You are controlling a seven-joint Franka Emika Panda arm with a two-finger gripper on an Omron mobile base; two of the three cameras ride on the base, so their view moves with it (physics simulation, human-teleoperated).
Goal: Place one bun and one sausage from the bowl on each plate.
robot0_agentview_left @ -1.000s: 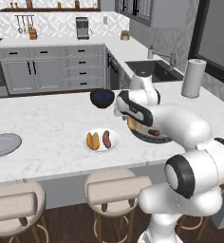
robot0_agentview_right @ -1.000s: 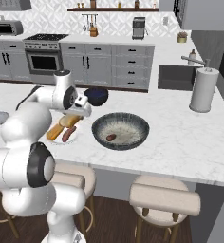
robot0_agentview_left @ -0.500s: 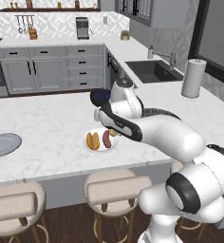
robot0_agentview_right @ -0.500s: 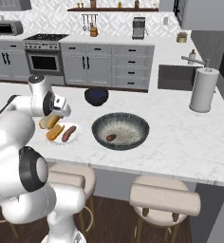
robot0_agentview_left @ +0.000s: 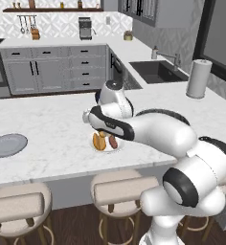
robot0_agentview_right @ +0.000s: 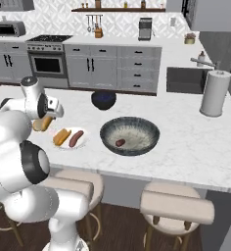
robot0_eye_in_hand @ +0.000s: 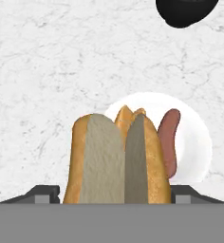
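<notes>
A bun (robot0_eye_in_hand: 116,161) sits between my jaws, above the counter (robot0_agentview_right: 196,142) and to the left of the white plate (robot0_agentview_right: 85,142) as the right base view has it. On that plate a second bun (robot0_agentview_right: 61,136) and a sausage (robot0_agentview_right: 76,138) lie side by side, the bun on the left. Just right of the plate stands the wide bowl (robot0_agentview_right: 129,135), with another sausage (robot0_agentview_right: 120,142) inside it. Behind plate and bowl, nearer the far edge, sits the smaller bowl (robot0_agentview_right: 103,99). The other plate (robot0_agentview_left: 7,145) lies well apart, far to the left on the counter in the left base view. The paper towel roll (robot0_agentview_right: 215,93) stands at the counter's right end, with the sink (robot0_agentview_right: 186,78) behind it.
</notes>
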